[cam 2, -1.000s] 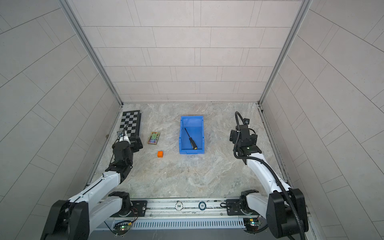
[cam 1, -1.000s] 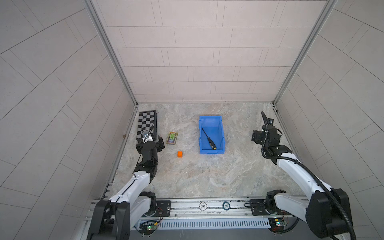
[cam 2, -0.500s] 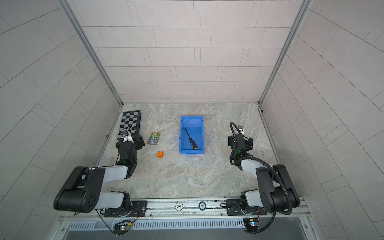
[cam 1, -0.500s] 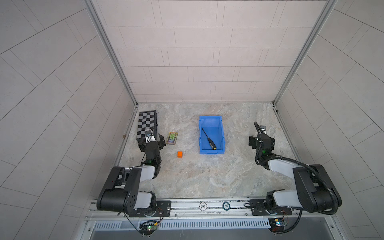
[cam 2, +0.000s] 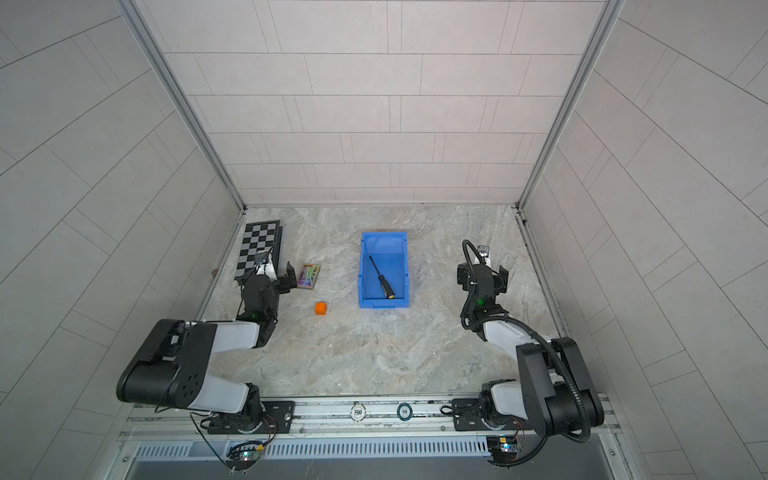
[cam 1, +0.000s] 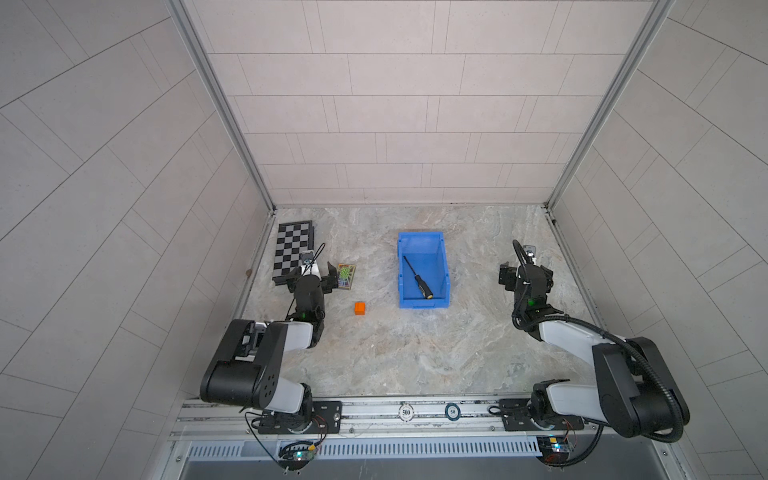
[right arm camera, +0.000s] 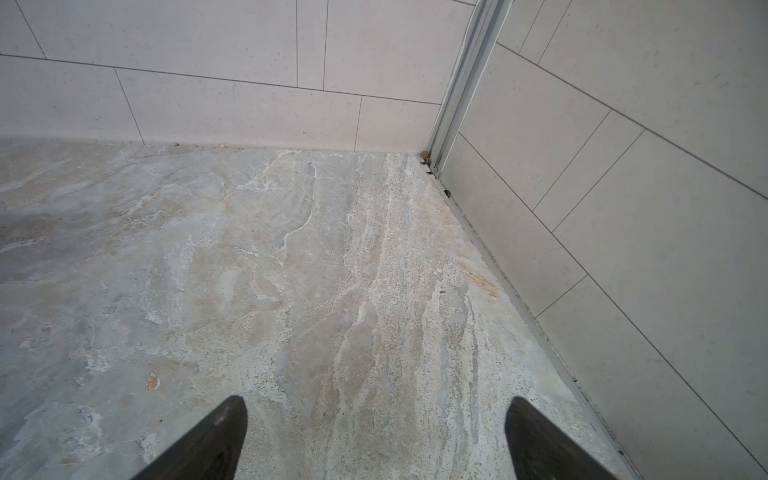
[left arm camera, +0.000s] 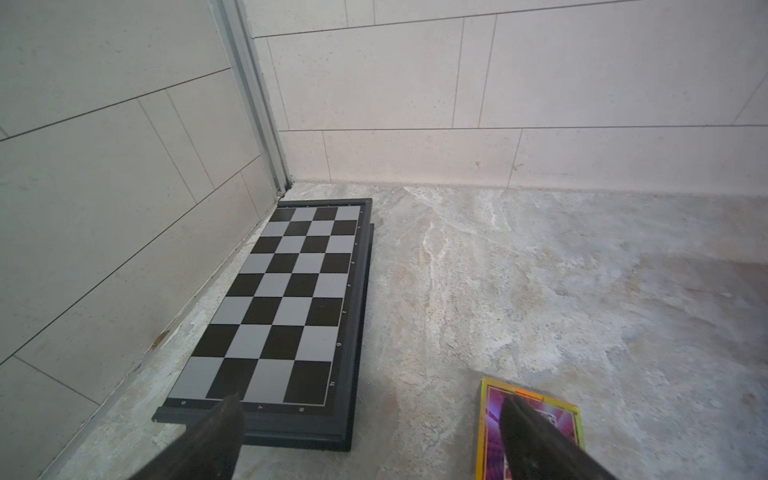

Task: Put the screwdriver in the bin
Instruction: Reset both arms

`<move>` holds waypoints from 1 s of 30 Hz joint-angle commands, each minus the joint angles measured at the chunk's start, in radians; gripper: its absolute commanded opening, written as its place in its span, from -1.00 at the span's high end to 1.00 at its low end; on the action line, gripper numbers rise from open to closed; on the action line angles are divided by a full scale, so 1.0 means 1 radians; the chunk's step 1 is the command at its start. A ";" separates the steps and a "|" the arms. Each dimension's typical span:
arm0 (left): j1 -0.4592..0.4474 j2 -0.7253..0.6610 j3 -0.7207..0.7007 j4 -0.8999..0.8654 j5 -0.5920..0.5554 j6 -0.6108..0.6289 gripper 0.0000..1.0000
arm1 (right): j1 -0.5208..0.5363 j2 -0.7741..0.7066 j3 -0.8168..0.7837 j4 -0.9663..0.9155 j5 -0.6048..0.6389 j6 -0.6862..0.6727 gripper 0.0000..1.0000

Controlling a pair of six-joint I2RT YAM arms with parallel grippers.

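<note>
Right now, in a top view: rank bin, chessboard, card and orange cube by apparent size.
1. bin, though its tall walls sit nearer the camera
2. chessboard, partly hidden
3. card
4. orange cube, clearly smallest

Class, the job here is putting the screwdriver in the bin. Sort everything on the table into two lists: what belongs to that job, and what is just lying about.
Belongs to the job:
- screwdriver, already lying in the bin
- bin

Just lying about:
- chessboard
- card
- orange cube
</note>
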 commanded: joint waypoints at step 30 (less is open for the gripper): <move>-0.001 0.024 0.016 0.020 -0.089 -0.012 -1.00 | -0.048 0.257 -0.018 0.273 -0.114 -0.010 -0.98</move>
